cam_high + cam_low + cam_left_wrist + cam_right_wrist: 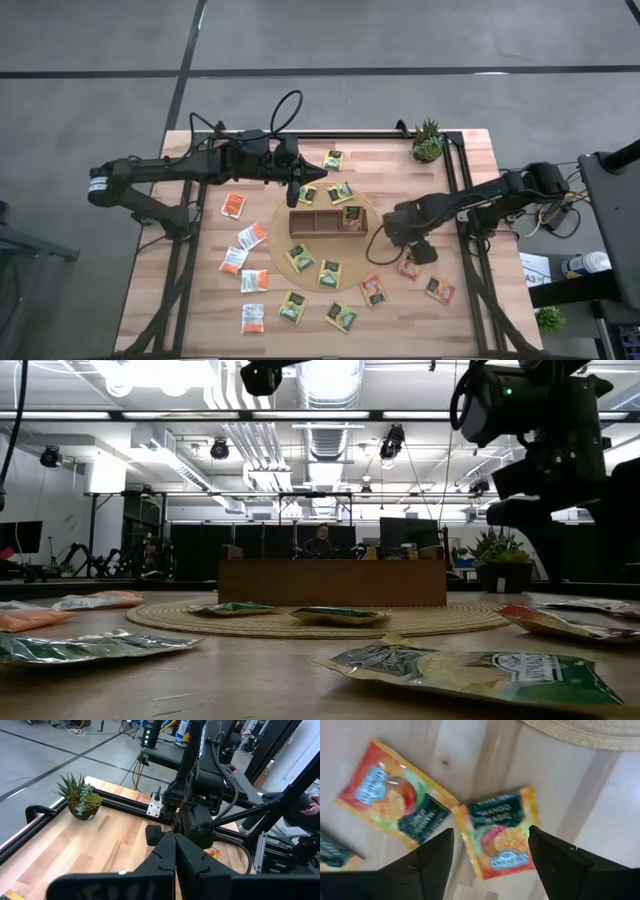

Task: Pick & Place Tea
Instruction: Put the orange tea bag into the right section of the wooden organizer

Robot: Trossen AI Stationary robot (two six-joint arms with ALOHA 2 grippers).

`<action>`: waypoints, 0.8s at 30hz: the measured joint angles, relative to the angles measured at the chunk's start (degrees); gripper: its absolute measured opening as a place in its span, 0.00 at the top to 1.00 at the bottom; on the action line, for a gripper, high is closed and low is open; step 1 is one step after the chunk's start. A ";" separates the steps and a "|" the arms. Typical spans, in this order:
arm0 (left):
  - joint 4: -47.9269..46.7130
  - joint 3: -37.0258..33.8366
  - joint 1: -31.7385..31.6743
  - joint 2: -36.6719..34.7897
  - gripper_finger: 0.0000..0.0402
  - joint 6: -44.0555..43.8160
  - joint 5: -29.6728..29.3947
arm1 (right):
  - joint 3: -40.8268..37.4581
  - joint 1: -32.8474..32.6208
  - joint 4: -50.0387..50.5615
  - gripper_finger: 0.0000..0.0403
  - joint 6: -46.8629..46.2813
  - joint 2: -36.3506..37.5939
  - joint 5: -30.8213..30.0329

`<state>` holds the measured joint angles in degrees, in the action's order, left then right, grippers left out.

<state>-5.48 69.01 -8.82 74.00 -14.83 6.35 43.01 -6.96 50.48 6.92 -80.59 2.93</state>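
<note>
Right pincer (491, 851) is seen spread wide, fingers either side of an orange-red mango sachet (501, 840) lying flat on the worktop (600, 790); nothing is gripped yet. In the high view the same pincer (408, 255) hangs over that sachet (408, 268), just off the round woven mat (283, 215), near the right front of the spread.

Step in hand is judged to be the approach/pre-grasp. Next move calls for a descent onto the sachet w/ fingers bracketing its edges, then closure (thin flat paper, so a low, square contact is prob. needed), then carry to the wooden tray (325, 221) at mat centre.

Sachet is near square, so its long axis is hard to call; label text runs roughly across the finger gap, slightly skewed. A second mango sachet (395, 805) lies just beside it, corners close, poss. touching.

Left pincer (175, 851) is shut, empty, held above the tray's back side.
</note>
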 joint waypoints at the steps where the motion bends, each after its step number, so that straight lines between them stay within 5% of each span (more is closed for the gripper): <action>1: -0.07 0.00 0.00 0.00 1.00 0.00 -0.02 | -0.05 0.02 -0.09 0.38 0.02 0.36 -0.08; 9: -0.15 0.00 -0.02 0.00 1.00 -0.13 0.00 | -0.09 0.00 -0.54 0.38 -1.79 -0.52 -0.58; 24: -0.63 0.00 -0.04 0.00 1.00 -0.15 0.18 | -0.45 0.01 -0.66 0.38 -41.41 -0.40 -1.64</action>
<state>-6.11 69.01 -8.86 74.00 -14.98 6.52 42.56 -6.95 49.82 -34.50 -80.99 1.29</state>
